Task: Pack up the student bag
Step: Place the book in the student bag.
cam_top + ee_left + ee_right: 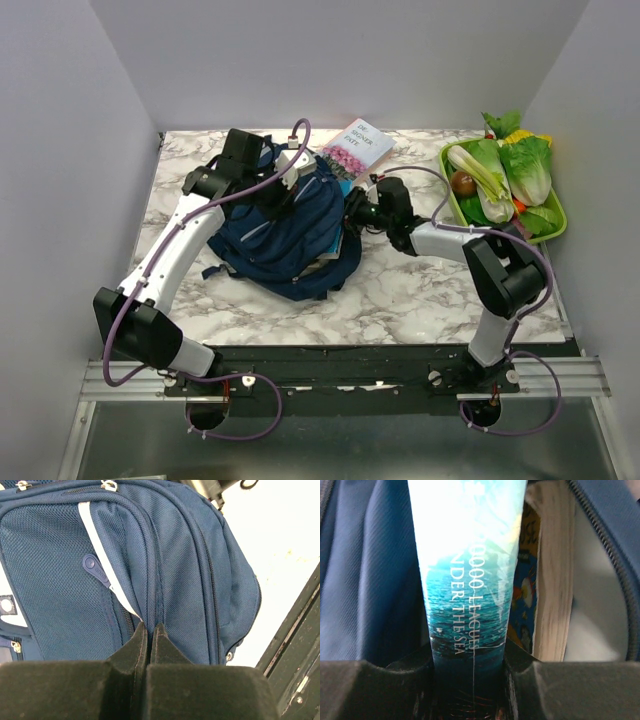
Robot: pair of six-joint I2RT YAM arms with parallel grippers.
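The student bag [290,240], a navy blue backpack, lies in the middle of the marble table. Its seams and zippers [165,560] fill the left wrist view. My left gripper [149,627] is shut, pinching a fold of the bag's fabric near its middle. My right gripper [352,212] is at the bag's right opening. It is shut on the spine of a teal book [467,580] titled "20000 Leagues Under the Sea", which points into the open compartment. A second book [552,580] with pale page edges stands inside the bag just right of it.
Another book [357,146] with a flowered cover lies on the table behind the bag. A green tray [553,232] of vegetables stands at the back right. White walls close in the table on three sides.
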